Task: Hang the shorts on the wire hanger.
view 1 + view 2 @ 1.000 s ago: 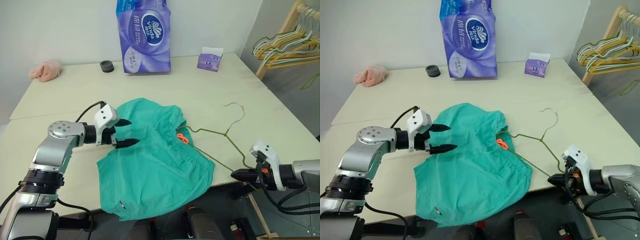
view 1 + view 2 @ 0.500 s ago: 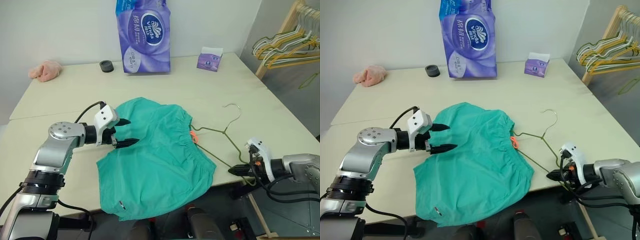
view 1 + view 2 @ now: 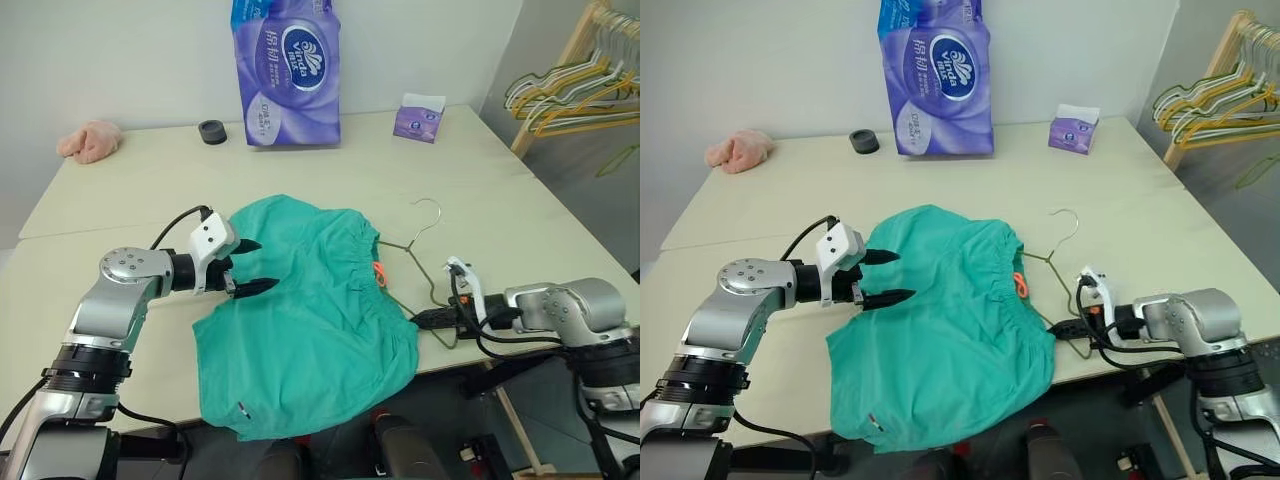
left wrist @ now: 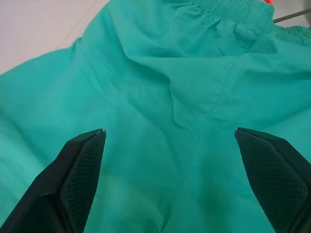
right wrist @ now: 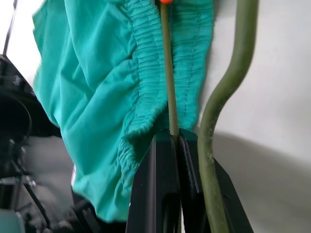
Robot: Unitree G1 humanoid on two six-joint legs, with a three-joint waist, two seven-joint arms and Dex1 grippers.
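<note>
The teal-green shorts [image 3: 305, 320] lie flat on the table, their lower part hanging over the front edge. Their gathered waistband with an orange tag [image 3: 380, 272] faces right. The olive wire hanger [image 3: 415, 255] lies just right of the waistband, hook [image 3: 428, 206] pointing away from me, and one arm runs into the waistband at the tag. My right gripper [image 3: 420, 320] is shut on the hanger's lower wire [image 5: 168, 87] beside the shorts' edge. My left gripper [image 3: 250, 267] hovers open over the shorts' left part [image 4: 170, 73], nothing between its fingers [image 4: 80, 170].
A purple toilet-paper pack [image 3: 287, 70], a small purple tissue box [image 3: 420, 118], a black roll [image 3: 213, 132] and a pink cloth [image 3: 90, 140] stand along the table's far side. A wooden rack of hangers [image 3: 570, 90] is off the table at far right.
My right gripper has moved left along the front edge towards the shorts, carrying the hanger with it. The hook has shifted left and the hanger's arm still runs into the waistband. The left gripper stayed put.
</note>
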